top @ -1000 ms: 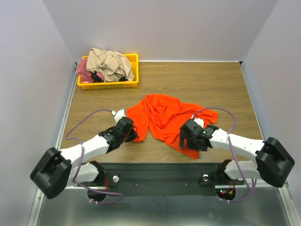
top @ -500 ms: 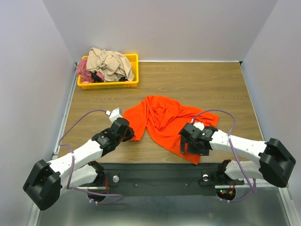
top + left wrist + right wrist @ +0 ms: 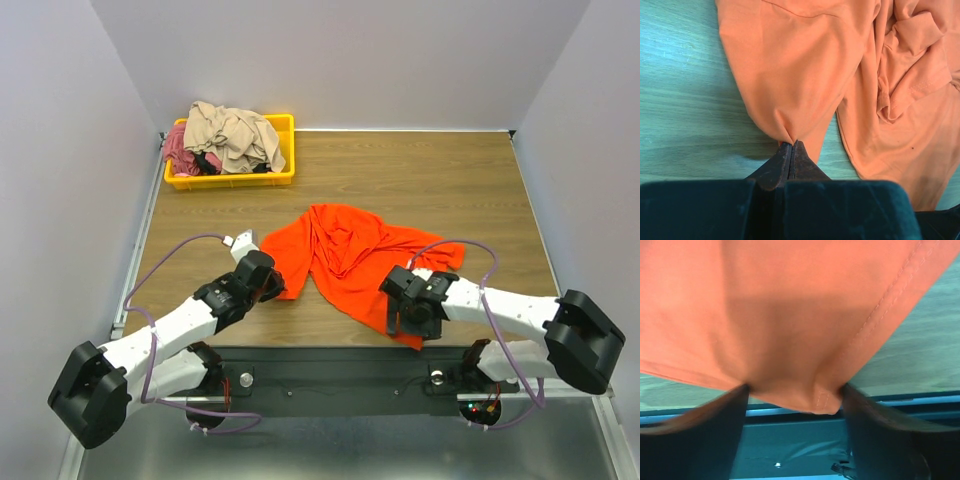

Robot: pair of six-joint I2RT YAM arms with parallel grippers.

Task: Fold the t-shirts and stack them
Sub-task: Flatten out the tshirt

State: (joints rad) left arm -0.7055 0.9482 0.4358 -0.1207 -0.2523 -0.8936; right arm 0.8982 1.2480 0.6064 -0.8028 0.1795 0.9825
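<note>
An orange t-shirt [image 3: 345, 250] lies crumpled on the wooden table [image 3: 450, 180], towards the near edge. My left gripper [image 3: 272, 290] is shut on the shirt's left edge; in the left wrist view the jaws [image 3: 791, 144] meet on a pinched point of the cloth [image 3: 790, 65]. My right gripper [image 3: 410, 320] is over the shirt's near right corner. In the right wrist view its fingers [image 3: 715, 412] stand wide apart with the hemmed corner [image 3: 822, 400] between them, so the gripper [image 3: 794, 392] is open.
A yellow bin [image 3: 283, 178] at the back left holds a heap of beige and pink clothes [image 3: 230, 135]. The black rail [image 3: 330, 375] of the arm bases runs along the near table edge, just under the right gripper.
My left gripper has lifted the shirt's left edge a little. My right gripper has shifted towards the near edge, over the shirt's corner.
</note>
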